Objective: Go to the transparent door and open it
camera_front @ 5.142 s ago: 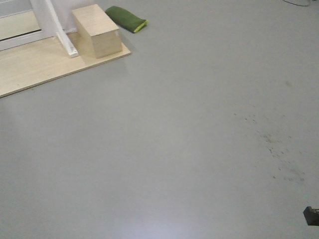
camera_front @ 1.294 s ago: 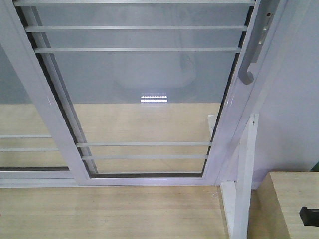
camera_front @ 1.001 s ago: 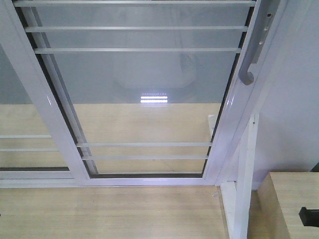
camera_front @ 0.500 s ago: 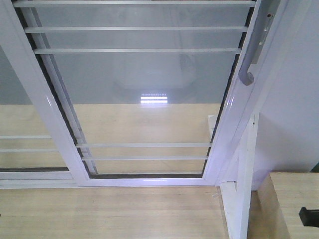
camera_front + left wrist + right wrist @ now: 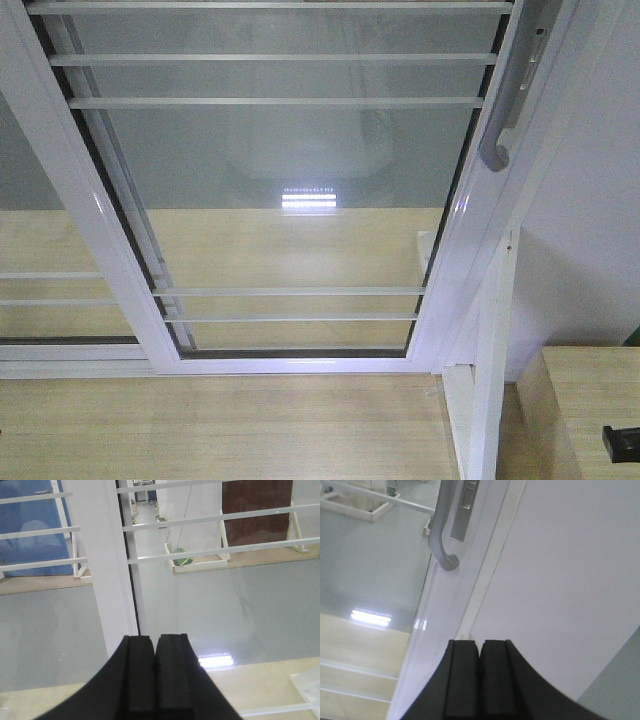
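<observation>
Exterior front-facing view: the transparent door (image 5: 300,200) fills the middle of the frame, a clear glass pane in a smooth, glossy white frame, crossed by thin flat white bars three near the top and a pair low down. A bright striped glare sits on the glass at centre. On its right-hand frame member, at the upper right of the frame, hangs the curved grey handle (image 5: 497,150), a slim matte bar that hooks inward at its lower end. That side of the door lies close against the plain white wall (image 5: 590,200). At the left edge a second glass panel (image 5: 40,250) with the same thin bars overlaps behind it. Pale wood-grain flooring (image 5: 220,430) runs along the bottom, a square white post (image 5: 490,360) stands at lower right, and a light wooden box (image 5: 590,400) sits in the corner.

In my right wrist view the handle (image 5: 442,530) is at upper left, rounded and satin grey, well above my right tool (image 5: 480,647). Its two black, flat-faced pads are pressed together and grasp nothing.

My left tool (image 5: 155,645) is clenched the same way, empty, pointing at a broad white upright (image 5: 105,565) with glass on both sides; which panel it belongs to I cannot tell.
</observation>
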Controlling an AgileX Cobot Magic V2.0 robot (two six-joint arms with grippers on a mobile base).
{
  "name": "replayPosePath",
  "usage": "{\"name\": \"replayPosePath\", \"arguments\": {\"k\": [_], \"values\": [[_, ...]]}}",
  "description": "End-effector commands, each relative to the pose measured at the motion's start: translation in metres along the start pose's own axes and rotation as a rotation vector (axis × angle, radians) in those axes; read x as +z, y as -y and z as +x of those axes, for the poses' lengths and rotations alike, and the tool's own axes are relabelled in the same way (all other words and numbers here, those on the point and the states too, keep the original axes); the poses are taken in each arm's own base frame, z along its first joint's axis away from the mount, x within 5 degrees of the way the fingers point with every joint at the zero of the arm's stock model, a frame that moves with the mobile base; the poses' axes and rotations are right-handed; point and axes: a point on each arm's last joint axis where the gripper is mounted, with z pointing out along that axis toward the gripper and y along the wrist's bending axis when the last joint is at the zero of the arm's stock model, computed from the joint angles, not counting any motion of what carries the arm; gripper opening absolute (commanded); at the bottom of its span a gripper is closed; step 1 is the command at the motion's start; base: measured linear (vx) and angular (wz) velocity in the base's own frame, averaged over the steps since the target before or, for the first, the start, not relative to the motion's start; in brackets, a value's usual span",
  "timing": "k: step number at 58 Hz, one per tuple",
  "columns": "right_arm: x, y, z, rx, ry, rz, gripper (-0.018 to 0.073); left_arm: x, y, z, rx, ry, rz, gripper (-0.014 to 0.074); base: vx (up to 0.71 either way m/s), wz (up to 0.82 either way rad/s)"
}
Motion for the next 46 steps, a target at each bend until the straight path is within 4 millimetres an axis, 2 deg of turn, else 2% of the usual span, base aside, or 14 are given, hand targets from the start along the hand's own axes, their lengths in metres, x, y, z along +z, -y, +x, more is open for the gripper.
{"name": "replayPosePath", "arguments": {"k": [1, 19, 23, 27, 32, 37, 42, 46], "values": [[0.002, 0.001, -0.004, -0.156, 0.058, 0.028, -0.0008, 0.002, 0.001, 0.0, -0.011, 0.049, 0.005, -0.0006, 0.0, 0.0], [0.001, 0.003, -0.012, -0.125, 0.153, 0.056, -0.0008, 0.002, 0.0, -0.003, -0.012, 0.083, 0.004, -0.0006, 0.0, 0.0], [-0.001, 0.005, -0.019, -0.085, 0.229, 0.074, -0.0008, 0.001, 0.0, -0.004, -0.012, 0.094, 0.004, -0.0006, 0.0, 0.0], [-0.003, 0.008, -0.028, 0.044, 0.334, 0.087, -0.0008, 0.001, 0.0, -0.008, -0.012, 0.132, 0.003, -0.0006, 0.0, 0.0], [-0.01, 0.013, -0.042, 0.277, 0.516, 0.086, -0.0008, -0.001, 0.0, -0.018, -0.013, 0.238, 0.0, -0.0006, 0.0, 0.0], [-0.016, 0.017, -0.053, 0.385, 0.618, 0.069, -0.0008, -0.004, -0.001, -0.031, -0.041, 0.329, 0.002, -0.0004, 0.0, 0.0], [-0.021, 0.022, -0.067, 0.452, 0.647, 0.042, -0.0008, -0.009, -0.002, -0.052, -0.088, 0.375, 0.009, -0.0002, 0.0, 0.0], [-0.027, 0.026, -0.083, 0.418, 0.666, 0.033, -0.0008, -0.016, -0.003, -0.073, -0.095, 0.416, 0.009, -0.0003, 0.0, 0.0]]}}
